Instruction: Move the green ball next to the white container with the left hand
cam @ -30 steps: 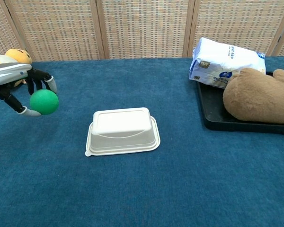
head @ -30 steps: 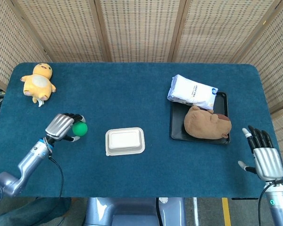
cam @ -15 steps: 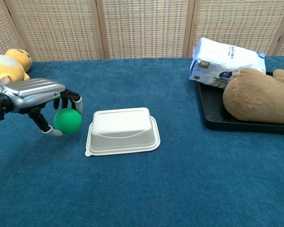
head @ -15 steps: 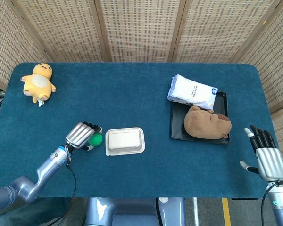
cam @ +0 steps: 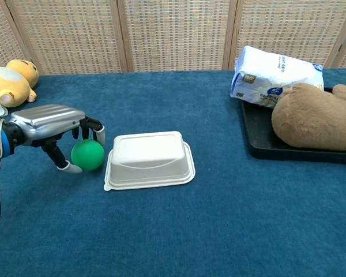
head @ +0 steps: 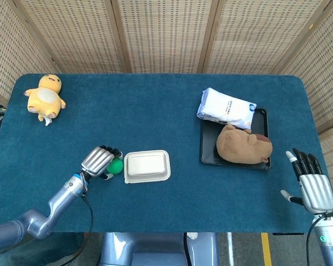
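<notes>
The green ball (head: 116, 165) (cam: 87, 154) is low at the table, just left of the white lidded container (head: 147, 166) (cam: 149, 158), almost touching its left edge. My left hand (head: 98, 160) (cam: 52, 124) holds the ball, fingers curled over its top and the thumb under its left side. My right hand (head: 312, 185) hangs off the table's front right corner with its fingers spread and nothing in it; the chest view does not show it.
A yellow plush toy (head: 45, 97) (cam: 8, 83) lies at the far left. On the right, a black tray (head: 208, 147) (cam: 259, 147) carries a brown plush (head: 244, 144) (cam: 314, 118) and a white bag (head: 226, 107) (cam: 274, 72).
My left hand has carried the green ball rightward and down, from well left of the container to right beside its left edge. The right hand has barely moved.
</notes>
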